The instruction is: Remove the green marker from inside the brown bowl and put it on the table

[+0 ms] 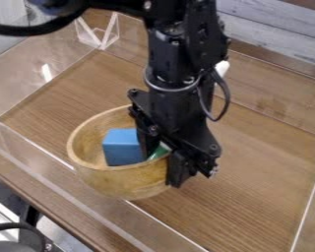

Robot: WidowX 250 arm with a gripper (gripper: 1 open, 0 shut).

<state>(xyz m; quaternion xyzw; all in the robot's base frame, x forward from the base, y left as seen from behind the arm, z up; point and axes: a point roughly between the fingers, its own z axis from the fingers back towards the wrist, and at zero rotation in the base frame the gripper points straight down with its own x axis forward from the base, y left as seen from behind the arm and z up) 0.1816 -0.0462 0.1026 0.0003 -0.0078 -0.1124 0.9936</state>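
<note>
Astride the bowl's right rim, the gripper (164, 151) is pointing straight down with its jaws apart and the bowl's wall between them. One fingertip is showing outside the bowl and the other is out of sight inside it, behind the rim, so I cannot tell for certain whether they are pinching anything besides the wall. A sliver of green, which looks like one end of the marker (159, 151), is showing just beside the gripper's lower edge, but whether the jaws have hold of it is not something plainly visible.

Just to the left of the gripper, a blue block (121, 147) is sitting in the bowl, touching or nearly touching the arm. Most of the marker is lying out of sight under the gripper and behind the block.

Around the bowl, the table (266, 138) is spreading out as open wood grain, with clear walls (68, 212) along its edges.

To do this step well, the arm should be making sure the marker is in its grip and the rim is not, then lifting straight up, slowly, so the marker clears the thick rim without catching. It should be keeping the pinch firm, since a slim barrel can swivel or slip. It should also be avoiding the block, which could be dragged up or tip the bowl. The open wood to the right looks like a good spot for setting the marker down.
</note>
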